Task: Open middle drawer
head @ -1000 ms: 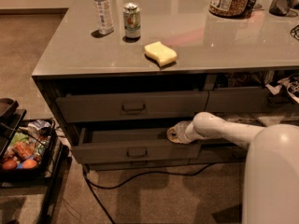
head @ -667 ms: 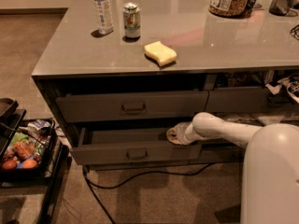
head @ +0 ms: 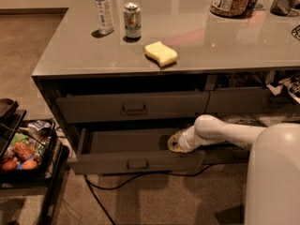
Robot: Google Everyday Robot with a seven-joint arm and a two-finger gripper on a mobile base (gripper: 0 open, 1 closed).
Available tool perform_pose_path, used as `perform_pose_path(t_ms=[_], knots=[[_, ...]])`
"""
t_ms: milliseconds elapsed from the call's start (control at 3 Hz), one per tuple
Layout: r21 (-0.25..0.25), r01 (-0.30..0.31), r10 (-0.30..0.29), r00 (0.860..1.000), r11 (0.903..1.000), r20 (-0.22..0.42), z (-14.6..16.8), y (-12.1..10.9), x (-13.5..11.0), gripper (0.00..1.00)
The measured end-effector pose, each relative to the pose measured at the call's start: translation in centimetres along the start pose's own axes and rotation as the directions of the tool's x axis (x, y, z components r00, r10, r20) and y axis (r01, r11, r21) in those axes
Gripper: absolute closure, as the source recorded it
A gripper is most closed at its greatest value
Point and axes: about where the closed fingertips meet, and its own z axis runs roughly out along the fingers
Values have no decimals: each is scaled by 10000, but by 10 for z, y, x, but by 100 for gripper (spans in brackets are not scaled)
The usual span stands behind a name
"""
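1. Gripper (head: 175,143): the tan-tipped end of the arm, down inside the open drawer cavity, towards its right side and just behind the front panel. Spread or pressed together: cannot tell from this angle.
2. White rounded arm (head: 222,131): reaches leftward, roughly level, from the bulky white robot body (head: 274,177) at lower right. The wrist dips slightly toward the drawer floor.
3. Wide dark grey middle drawer (head: 98,163): flat front with a small rectangular pull handle (head: 137,163). It is pulled out, with the dark floor and paler left inner side exposed.
4. Taller-fronted grey drawer (head: 93,108): directly above, its front set further back.
5. Smooth grey countertop (head: 211,46): a clear plastic bottle (head: 102,9) and a green drink can (head: 132,20) side by side. A yellow sponge (head: 161,53) lies nearer the front edge.
6. Black cable (head: 101,201): trails over the brown carpet under the drawer.
7. Black cart (head: 28,165): far left, holding food packets.
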Motion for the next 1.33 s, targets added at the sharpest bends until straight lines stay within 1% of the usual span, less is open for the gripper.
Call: perform_pose_path(t_ms=[333, 667, 1000, 1333], knots=[[-894, -872, 910, 9951, 9922, 385, -14, 35, -24, 100], [-1726, -1642, 1769, 9823, 9712, 613, -21, 70, -49, 100], [-2508, -2471, 2768, 9567, 9360, 902, -20, 101, -71, 100], [-3003, -3267, 3693, 9243, 8961, 962, -24, 128, -97, 100]])
